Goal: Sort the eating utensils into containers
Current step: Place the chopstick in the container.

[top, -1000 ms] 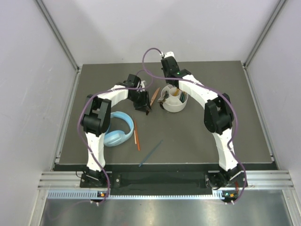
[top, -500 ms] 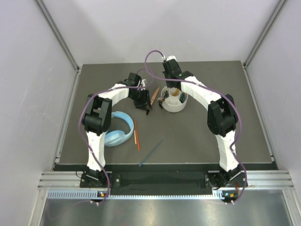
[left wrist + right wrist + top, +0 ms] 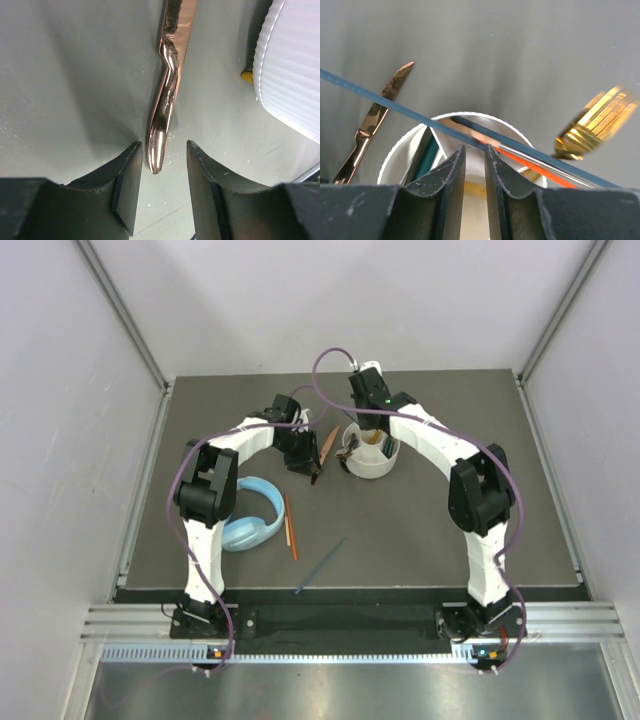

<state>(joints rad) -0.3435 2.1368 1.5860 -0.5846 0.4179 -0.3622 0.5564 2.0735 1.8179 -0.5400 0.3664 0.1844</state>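
The white divided container [image 3: 373,469] stands mid-table with several utensils in it. My right gripper [image 3: 364,438] hangs over it; in the right wrist view its jaws [image 3: 475,150] stand slightly open with nothing between them, above the container [image 3: 400,147]. Just past the fingertips a teal chopstick [image 3: 395,104], an orange chopstick [image 3: 540,172] and a gold fork [image 3: 597,125] lean over the rim. A bronze utensil [image 3: 329,443] lies left of the container. My left gripper [image 3: 164,170] is open around its handle tip [image 3: 167,95] without gripping it.
Light blue headphones [image 3: 250,516] lie at the left. Orange chopsticks [image 3: 290,525] rest beside them, and a teal chopstick [image 3: 322,564] lies near the front edge. The container's ribbed wall [image 3: 295,75] is close on the right of my left gripper.
The right arm's elbow has swung to the right while its gripper stays over the container. The left arm has not moved.
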